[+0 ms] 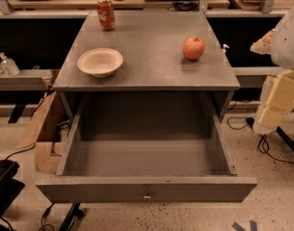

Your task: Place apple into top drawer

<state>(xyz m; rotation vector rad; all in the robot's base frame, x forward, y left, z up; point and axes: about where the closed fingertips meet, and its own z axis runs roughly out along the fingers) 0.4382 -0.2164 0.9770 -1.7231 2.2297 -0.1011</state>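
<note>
The apple (193, 48), red with yellowish patches and a short stem, sits on the right side of the grey cabinet top (151, 61). The top drawer (146, 189) is pulled wide open below it, and its grey inside (144, 158) holds nothing. Its flat front panel has a small metal knob (146, 195) at the centre. My gripper (274, 105) hangs at the right edge of the view, beside the cabinet. It is to the right of the apple and higher than it, and it touches nothing.
A cream bowl (100, 61) sits on the left of the cabinet top. A red soda can (106, 14) stands at the back left. Cardboard boxes (40, 129) and cables lie on the floor to the left. More cables (267, 148) lie to the right.
</note>
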